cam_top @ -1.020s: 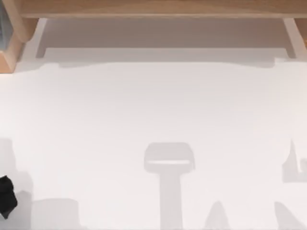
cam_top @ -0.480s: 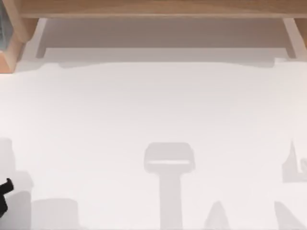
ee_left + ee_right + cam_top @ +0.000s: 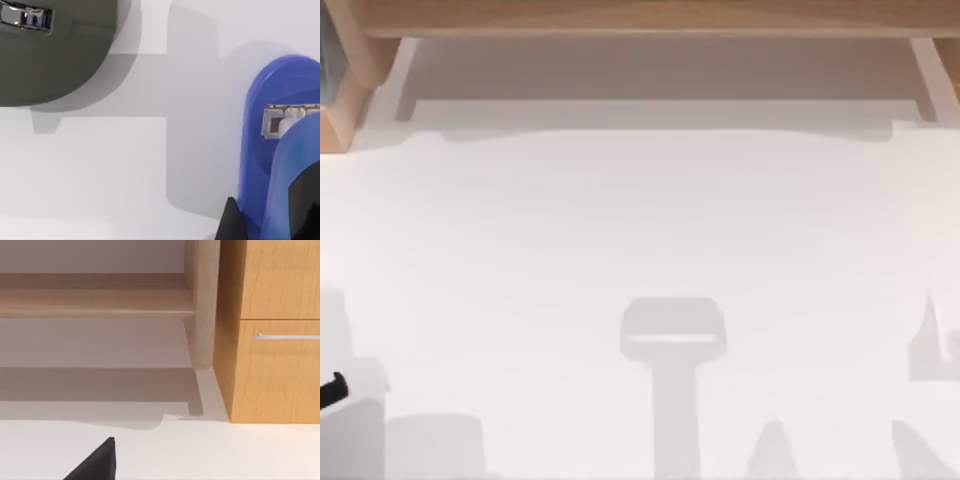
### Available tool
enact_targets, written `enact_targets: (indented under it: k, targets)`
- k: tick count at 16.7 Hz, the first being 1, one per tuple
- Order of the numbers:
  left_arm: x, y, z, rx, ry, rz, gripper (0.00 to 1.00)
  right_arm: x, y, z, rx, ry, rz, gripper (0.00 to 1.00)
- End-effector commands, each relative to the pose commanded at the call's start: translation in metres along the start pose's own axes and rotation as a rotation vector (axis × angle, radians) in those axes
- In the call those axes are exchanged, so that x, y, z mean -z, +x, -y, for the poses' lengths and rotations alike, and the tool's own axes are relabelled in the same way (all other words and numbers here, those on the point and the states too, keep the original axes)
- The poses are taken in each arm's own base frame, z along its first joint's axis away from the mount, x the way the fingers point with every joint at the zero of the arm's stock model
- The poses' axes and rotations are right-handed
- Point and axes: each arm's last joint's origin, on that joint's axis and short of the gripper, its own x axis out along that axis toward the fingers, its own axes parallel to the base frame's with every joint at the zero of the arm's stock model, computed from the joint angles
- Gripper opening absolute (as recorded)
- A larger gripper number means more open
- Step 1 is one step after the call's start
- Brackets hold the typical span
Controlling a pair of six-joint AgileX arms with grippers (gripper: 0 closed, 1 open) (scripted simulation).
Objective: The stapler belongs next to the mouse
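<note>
Stapler (image 3: 280, 150) is glossy blue with a rounded end and a metal staple plate set in its top; it lies flat on the white worktop (image 3: 100, 170), across a bare stretch from the dark grey mouse (image 3: 45, 55), which has a chrome wheel. Left gripper (image 3: 265, 225) sits right over the stapler; dark fingers (image 3: 231, 222) flank it, grip cannot be told. From above, left arm (image 3: 330, 390) pokes in at 8 o'clock. Right gripper (image 3: 97, 462) faces a wooden drawer cabinet (image 3: 272, 340), finger state unclear.

A white table (image 3: 640, 220) runs up to a wooden cabinet (image 3: 270, 340) with a metal drawer handle (image 3: 287, 336).
</note>
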Motion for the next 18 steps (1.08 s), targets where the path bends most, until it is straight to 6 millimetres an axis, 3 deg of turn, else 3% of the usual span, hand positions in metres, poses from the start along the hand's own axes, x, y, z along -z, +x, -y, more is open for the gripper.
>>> enact_targets:
  k: [7,14,18]
  targets:
    - [-0.001,-0.002,0.0,0.004,0.0,0.005,0.0,0.0,0.0,0.0,0.0,0.0,0.0,1.0]
    - [0.0,-0.03,0.0,0.003,0.0,0.0,0.0,0.0,0.0,0.0,0.0,0.0,0.0,1.0]
    - [0.0,-0.03,0.0,0.002,0.001,-0.002,0.0,0.0,0.0,0.0,0.0,0.0,0.0,1.0]
